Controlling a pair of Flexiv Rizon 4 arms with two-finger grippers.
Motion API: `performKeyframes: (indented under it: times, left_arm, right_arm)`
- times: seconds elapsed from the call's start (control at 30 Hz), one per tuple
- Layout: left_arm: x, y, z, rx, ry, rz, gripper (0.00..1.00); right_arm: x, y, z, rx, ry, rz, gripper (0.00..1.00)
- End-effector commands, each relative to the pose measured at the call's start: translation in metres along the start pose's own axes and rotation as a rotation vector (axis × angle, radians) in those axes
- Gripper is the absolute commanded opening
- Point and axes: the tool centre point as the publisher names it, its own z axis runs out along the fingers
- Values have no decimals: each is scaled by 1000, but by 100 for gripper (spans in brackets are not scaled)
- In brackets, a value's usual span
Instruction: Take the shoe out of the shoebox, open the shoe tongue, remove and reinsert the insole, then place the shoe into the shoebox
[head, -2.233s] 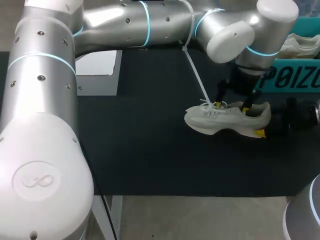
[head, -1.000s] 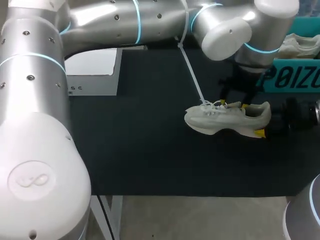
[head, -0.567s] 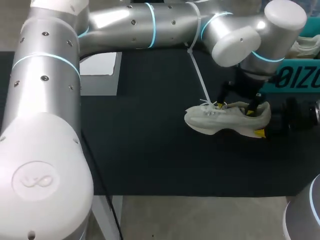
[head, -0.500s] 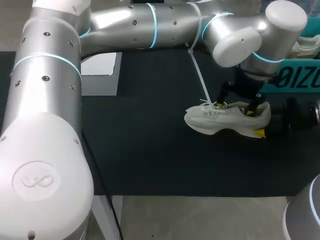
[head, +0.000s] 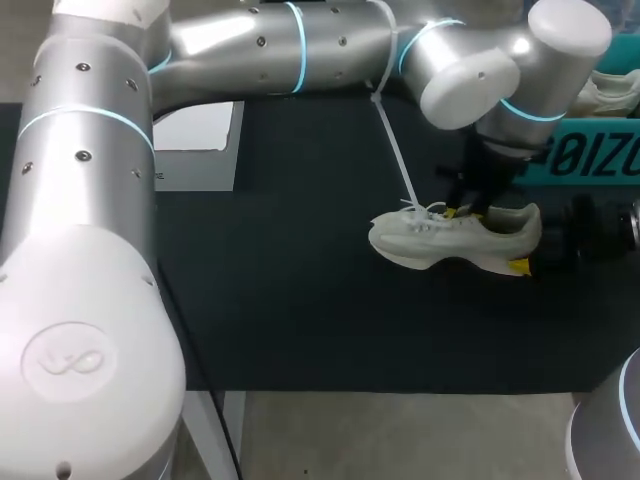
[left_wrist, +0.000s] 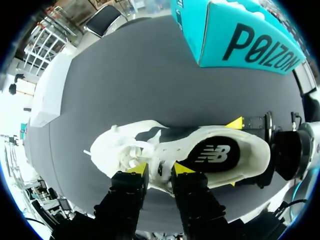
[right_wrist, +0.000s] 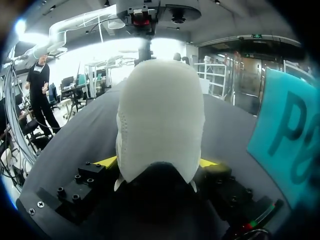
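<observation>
A: Where's the shoebox (left_wrist: 240, 35)?
B: On the dark table (head: 300, 300), ahead of the left gripper (left_wrist: 160, 170), beyond the shoe (left_wrist: 115, 150).
A: And the shoe?
B: Upright. The right gripper (right_wrist: 157, 162) clamps its heel from both sides. The left gripper's fingers are still apart, closing at its tongue beside the laces, with the black insole (left_wrist: 212, 155) just ahead.

White shoe (head: 455, 238) stands upright on the dark bench (head: 300, 300), toe toward my left, a dark insole (left_wrist: 212, 155) lying inside. Teal shoebox (head: 590, 155) sits near, beyond its heel.
</observation>
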Motion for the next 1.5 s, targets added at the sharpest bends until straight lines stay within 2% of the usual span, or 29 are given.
performKeyframes:
  times: [0.03, 0.5, 0.73, 0.8, 0.83, 0.87, 0.9, 1.27, 1.43, 1.47, 1.5]
  left_arm:
    - [-13, 4, -10, 14, 18, -3, 0]
    - [-46, -4, -35, 45, 39, -38, 0]
    - [-72, -4, -33, 22, 60, -84, 0]
    - [-74, -4, -28, -2, 64, -91, 0]
    - [-73, -5, -25, -7, 64, -93, 32]
    - [-72, -4, -24, -12, 58, -91, 93]
    - [-70, -4, -23, -22, 60, -89, 100]
    - [-36, -1, -35, -55, 97, -61, 100]
    - [-28, -1, -35, -74, 110, -61, 100]
    - [-28, -1, -35, -75, 112, -64, 40]
    - [-28, -1, -35, -76, 113, -65, 2]
  right_arm:
    - [2, -11, 8, 3, -1, 2, 0]
    - [2, -11, 8, 3, -1, 2, 0]
    - [2, -11, 8, 3, -1, 2, 0]
    - [2, -11, 8, 3, -1, 2, 0]
    - [2, -11, 8, 3, -1, 2, 0]
    - [2, -11, 8, 3, -1, 2, 0]
    - [2, -11, 8, 3, -1, 2, 0]
    - [2, -11, 8, 3, -1, 2, 0]
    - [2, -11, 8, 3, -1, 2, 0]
    - [2, -11, 8, 3, -1, 2, 0]
    - [2, -11, 8, 3, -1, 2, 0]
